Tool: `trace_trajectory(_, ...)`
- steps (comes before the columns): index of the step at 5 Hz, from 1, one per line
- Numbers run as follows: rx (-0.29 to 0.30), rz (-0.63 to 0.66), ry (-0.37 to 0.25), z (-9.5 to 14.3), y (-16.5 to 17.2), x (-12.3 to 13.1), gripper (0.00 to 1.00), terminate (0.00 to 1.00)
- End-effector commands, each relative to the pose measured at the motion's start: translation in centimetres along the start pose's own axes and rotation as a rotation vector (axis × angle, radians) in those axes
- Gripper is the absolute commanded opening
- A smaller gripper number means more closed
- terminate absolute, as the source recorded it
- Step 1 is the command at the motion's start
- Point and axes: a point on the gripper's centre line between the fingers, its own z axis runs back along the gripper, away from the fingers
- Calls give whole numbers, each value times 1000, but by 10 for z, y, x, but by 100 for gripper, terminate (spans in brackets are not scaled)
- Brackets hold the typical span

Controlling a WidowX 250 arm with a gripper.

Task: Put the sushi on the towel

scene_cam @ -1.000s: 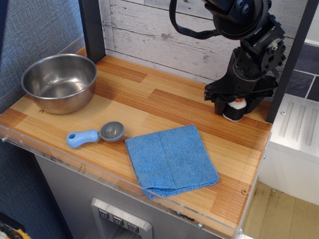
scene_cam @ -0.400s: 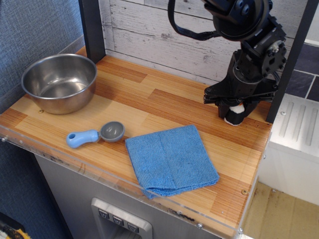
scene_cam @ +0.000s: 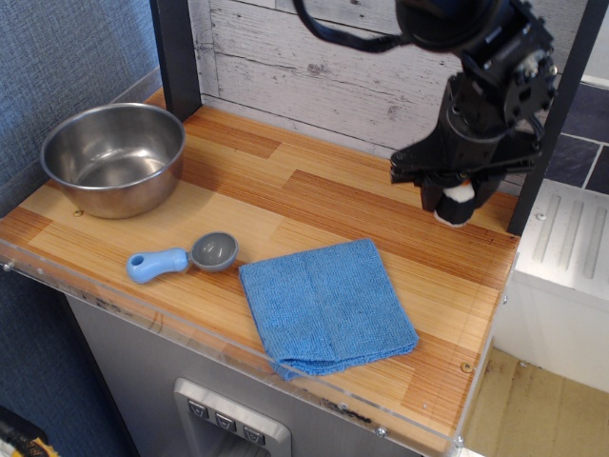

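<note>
- observation.image: single view, looking down at a wooden counter [scene_cam: 314, 205] backed by a whitewashed plank wall [scene_cam: 314, 57].
- The gripper [scene_cam: 455, 195] hangs from the black arm [scene_cam: 481, 86] over the counter's far right corner, pointing down.
- Its jaws pinch the sushi [scene_cam: 457, 202] from both sides; the roll's white top, dark band and white lower edge show between the black fingers.
- The sushi appears lifted clear of the counter, though the gap under it is hard to judge from this angle.
- The towel [scene_cam: 328, 305] lies flat near the front edge, right of centre, well apart from the gripper and nearer the camera.
- A blue-handled grey scoop [scene_cam: 186, 257] lies just left of the towel, not touching it.
- A steel bowl [scene_cam: 114, 157] stands upright at the far left.
</note>
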Motion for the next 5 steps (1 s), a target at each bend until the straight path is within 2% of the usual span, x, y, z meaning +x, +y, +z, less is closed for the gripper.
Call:
trace_trajectory(1, -34, 32, -69, 61, 30, 13, 0, 0)
trace_trajectory(3, 19, 43, -80, 82, 69, -7, 0, 0)
trace_trajectory(4, 33, 19, -65, 74, 81, -29, 0, 0)
trace_trajectory(5, 35, 58, -26, 61, 85, -49, 0, 0)
